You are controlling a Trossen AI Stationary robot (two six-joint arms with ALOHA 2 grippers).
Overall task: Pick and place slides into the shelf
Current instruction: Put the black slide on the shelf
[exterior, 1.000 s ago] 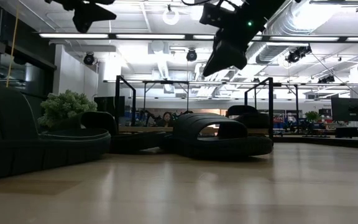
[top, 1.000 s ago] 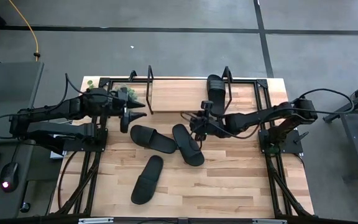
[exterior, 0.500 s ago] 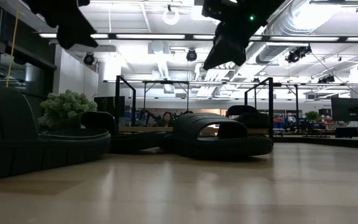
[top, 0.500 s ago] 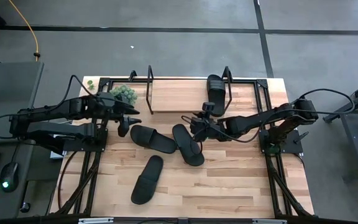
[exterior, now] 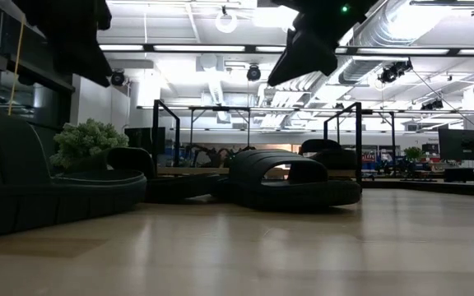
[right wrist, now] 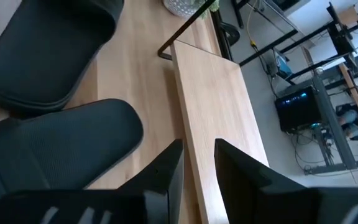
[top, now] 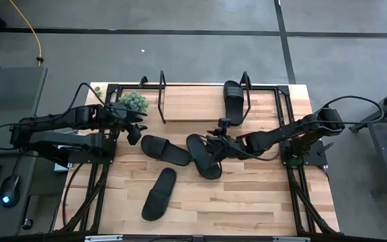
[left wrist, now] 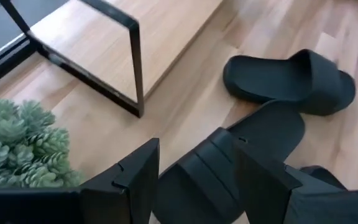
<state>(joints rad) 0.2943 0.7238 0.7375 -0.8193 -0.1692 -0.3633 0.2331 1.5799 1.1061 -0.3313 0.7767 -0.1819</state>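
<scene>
Four black slides show in the high view. One slide (top: 234,101) lies sole down on the right end of the shelf (top: 193,104), whose light board rests between black wire end frames. A second (top: 165,149) and a third (top: 203,156) lie side by side on the table, and the last (top: 158,193) lies nearer the near edge. My left gripper (top: 138,129) (left wrist: 197,174) hangs open above the far left end of the second slide (left wrist: 197,186). My right gripper (top: 210,146) (right wrist: 199,162) hangs open over the third slide (right wrist: 61,149).
A small green plant (top: 133,101) (left wrist: 17,143) stands by the shelf's left end frame (left wrist: 104,62). Black arm mounts run along the table's left and right edges. Bare wood lies between the slides and the near edge (top: 247,202).
My left gripper has drawn back from the shelf's left end toward the near edge and come down over the second slide. My right gripper has moved from beside the shelf toward the near edge, over the third slide. No slide has moved.
</scene>
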